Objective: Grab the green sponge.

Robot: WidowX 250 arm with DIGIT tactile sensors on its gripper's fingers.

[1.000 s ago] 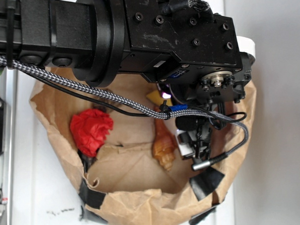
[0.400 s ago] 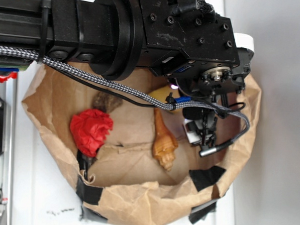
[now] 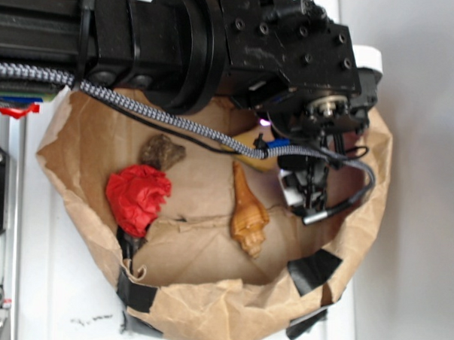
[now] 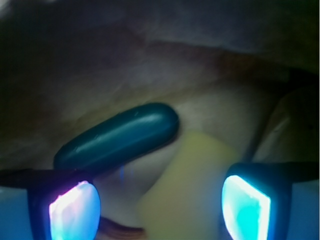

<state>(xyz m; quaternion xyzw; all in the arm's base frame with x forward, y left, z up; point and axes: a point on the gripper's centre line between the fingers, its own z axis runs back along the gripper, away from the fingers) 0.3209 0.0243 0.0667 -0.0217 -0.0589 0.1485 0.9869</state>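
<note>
The arm hangs over the brown paper bag, wrist pointed down into it, and this looks like the approach step: lining up on the green sponge, which is a dark green capsule shape. From the wrist camera a pale yellow wedge lies on the bag's floor between the two glowing fingers, nearer the right one, with the gripper spread wide and holding nothing. The sponge lies just beside the wedge's upper edge, maybe touching it, so I'd say the next move calls for a shift over the sponge and a drop with the fingers straddling it alone, then a squeeze, keeping clear of the wedge. From the room view only a sliver of yellow peeks out under the wrist; the orange seashell lies near it, the red crumpled ball and a brown lump sit well apart. No labels or writing readable anywhere.
</note>
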